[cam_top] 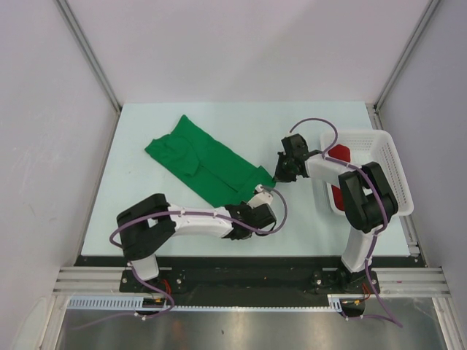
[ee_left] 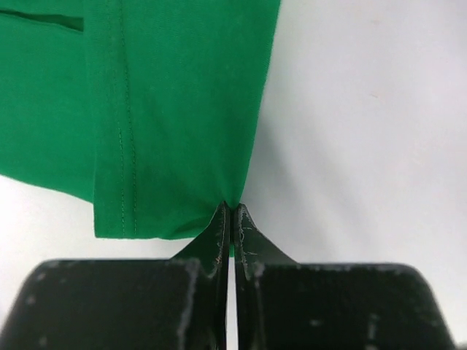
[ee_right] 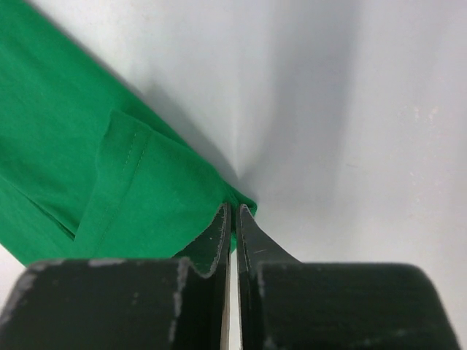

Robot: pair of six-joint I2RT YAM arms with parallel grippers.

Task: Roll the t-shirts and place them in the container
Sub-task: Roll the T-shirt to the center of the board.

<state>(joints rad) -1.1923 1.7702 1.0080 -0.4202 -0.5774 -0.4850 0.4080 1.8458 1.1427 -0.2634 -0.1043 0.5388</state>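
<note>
The green t-shirt (cam_top: 203, 162) lies folded into a long strip across the table, running from back left to front right. My left gripper (cam_top: 252, 206) is shut on its near bottom corner; in the left wrist view the cloth (ee_left: 146, 109) is pinched between the fingertips (ee_left: 231, 211). My right gripper (cam_top: 279, 177) is shut on the other bottom corner; the right wrist view shows the cloth (ee_right: 109, 175) pinched at the tips (ee_right: 233, 213). The red t-shirt (cam_top: 338, 157) lies rolled in the white mesh basket (cam_top: 390, 175), partly hidden by the right arm.
The basket stands at the table's right side under the right arm. Grey walls and metal frame rails bound the table on the left, right and back. The pale table top (cam_top: 146, 211) shows left of the left arm.
</note>
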